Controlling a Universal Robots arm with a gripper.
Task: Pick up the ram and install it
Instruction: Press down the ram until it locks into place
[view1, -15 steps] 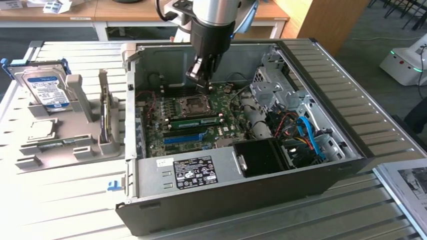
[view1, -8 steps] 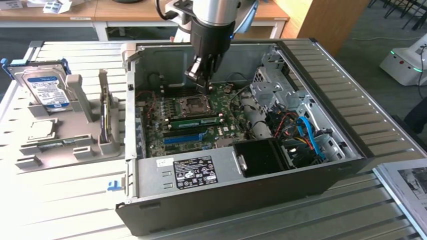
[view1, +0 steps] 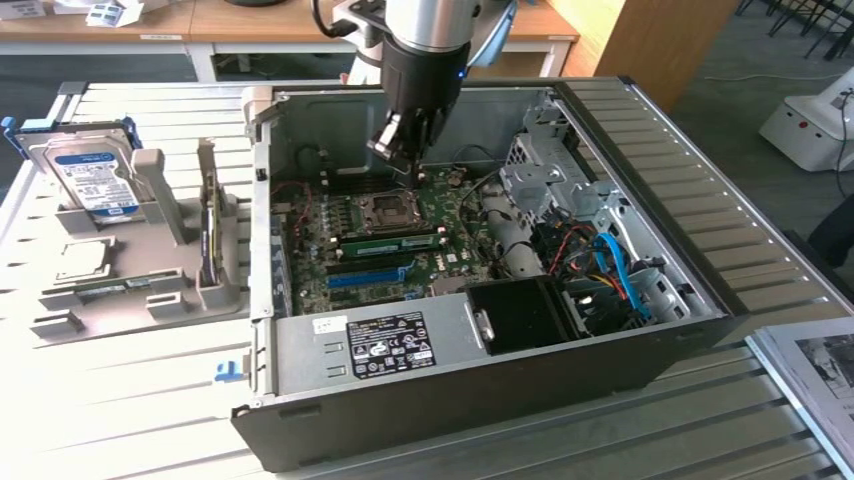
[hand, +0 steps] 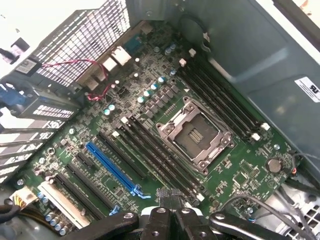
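The ram is a narrow green stick with a pale label. In the exterior view it lies lengthwise along the black memory slots of the motherboard, just on the near side of the CPU socket and parallel to the long blue expansion slot, which sits a little nearer the camera. How fully the stick is seated cannot be told. The gripper hangs above the board inside the open computer case. It is over the far edge of the CPU socket and clear of the ram, touching nothing that can be seen. In the wrist view its two fingertips are drawn together with only a thin dark seam between them, and nothing shows clamped there. Below them the wrist view shows the CPU socket open and empty, black memory slots with white latches on both of its long sides, and the blue slot further out. A thin red wire loops near the rear ports. At the near end of the case sits the grey power supply with its white-printed label. Blue cables run through the drive bay toward the exterior view's right. Well apart, at the exterior view's left, a grey fixture on the slatted metal table holds a hard drive standing upright.
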